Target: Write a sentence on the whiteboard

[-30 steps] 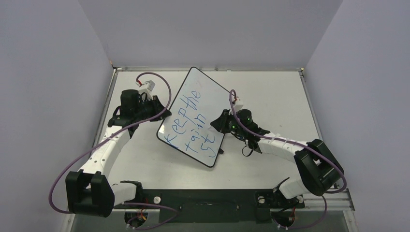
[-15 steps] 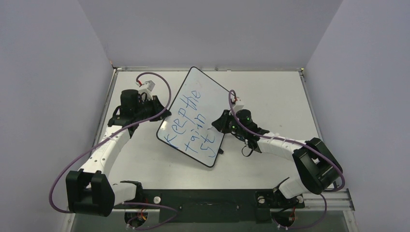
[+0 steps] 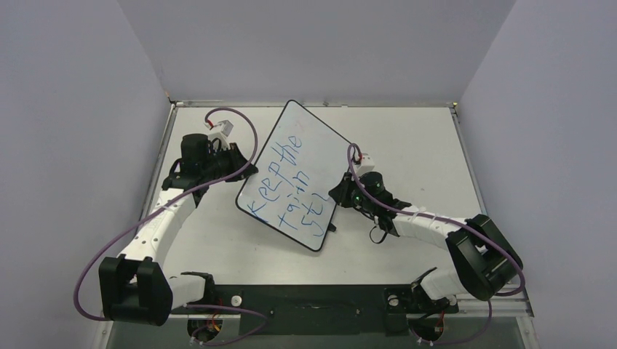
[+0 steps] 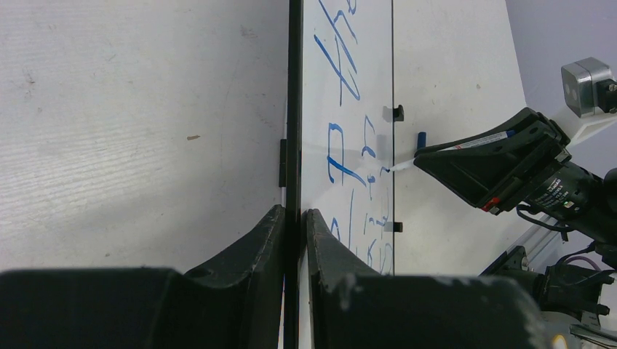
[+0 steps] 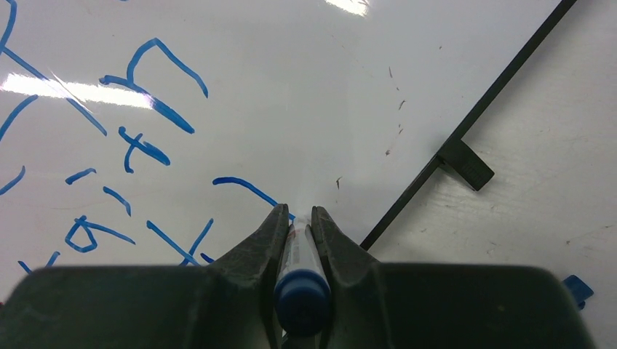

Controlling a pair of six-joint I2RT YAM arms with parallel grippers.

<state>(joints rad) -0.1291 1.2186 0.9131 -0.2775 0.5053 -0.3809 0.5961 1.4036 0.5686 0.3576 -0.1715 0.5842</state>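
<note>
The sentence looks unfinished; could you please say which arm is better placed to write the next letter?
Right: the right end effector holds the marker, tip at the sentence; the left end effector clamps the whiteboard.

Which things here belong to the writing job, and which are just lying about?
In the job: the whiteboard, clamped at its edge by the left tool; the sentence in blue on it; the marker, held in the right tool, tip at the board.
Lying about: a small blue piece on the table beside the board, possibly the marker's cap.
</note>
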